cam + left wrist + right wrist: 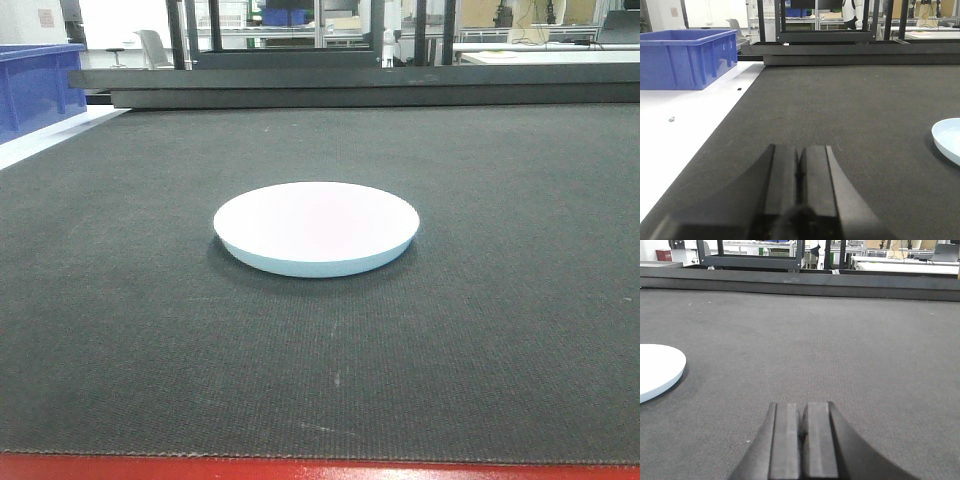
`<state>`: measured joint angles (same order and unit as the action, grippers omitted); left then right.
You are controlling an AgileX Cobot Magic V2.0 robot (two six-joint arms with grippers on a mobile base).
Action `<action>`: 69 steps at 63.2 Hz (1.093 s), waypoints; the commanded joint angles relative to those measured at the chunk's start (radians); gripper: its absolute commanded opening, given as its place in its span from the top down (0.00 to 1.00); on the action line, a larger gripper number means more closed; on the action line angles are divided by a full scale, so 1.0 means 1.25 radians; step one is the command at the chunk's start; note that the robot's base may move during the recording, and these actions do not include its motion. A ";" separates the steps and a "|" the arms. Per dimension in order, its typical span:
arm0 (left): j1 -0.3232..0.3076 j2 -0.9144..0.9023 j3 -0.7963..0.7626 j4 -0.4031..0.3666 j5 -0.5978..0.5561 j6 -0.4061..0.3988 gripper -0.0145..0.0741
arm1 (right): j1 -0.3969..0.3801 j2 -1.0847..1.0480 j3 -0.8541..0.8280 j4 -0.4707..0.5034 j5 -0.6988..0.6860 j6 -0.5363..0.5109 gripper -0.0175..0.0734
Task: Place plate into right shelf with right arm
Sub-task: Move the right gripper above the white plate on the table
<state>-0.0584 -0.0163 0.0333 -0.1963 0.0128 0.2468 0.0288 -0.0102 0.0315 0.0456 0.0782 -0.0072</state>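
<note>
- Right gripper (801,412): fingers pressed together, empty, low over the black mat (865,365).
- Left gripper (800,155): likewise closed on nothing.
- Plate (655,369): flat on the mat at ten o'clock of the right gripper, apart from it.
- Blue bin (685,57): ten o'clock in the left wrist view; steel shelf not in sight.
- Judged step: reach not begun; next calls for opening, swinging to ten o'clock, pinching the low rim.

A dark woven mat (500,330) is spread across most of the frame, edged by a red strip (320,470) along the bottom. A blue bin (35,85) is seen at upper left on a white surface (685,115). Black frames (825,36), white tables (540,55) and a grey chair (152,45) are lined along the bright top.
</note>
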 commanded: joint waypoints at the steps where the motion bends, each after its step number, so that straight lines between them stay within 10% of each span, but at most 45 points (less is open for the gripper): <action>1: 0.001 -0.009 0.006 -0.002 -0.071 -0.002 0.89 | 0.000 -0.011 -0.007 0.000 -0.068 -0.008 0.75; 69: 0.001 -0.009 0.006 -0.002 -0.071 -0.002 0.89 | 0.000 0.005 -0.137 -0.001 -0.016 -0.008 0.75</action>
<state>-0.0584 -0.0163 0.0333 -0.1963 0.0128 0.2468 0.0288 -0.0102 -0.0254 0.0456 0.1103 -0.0072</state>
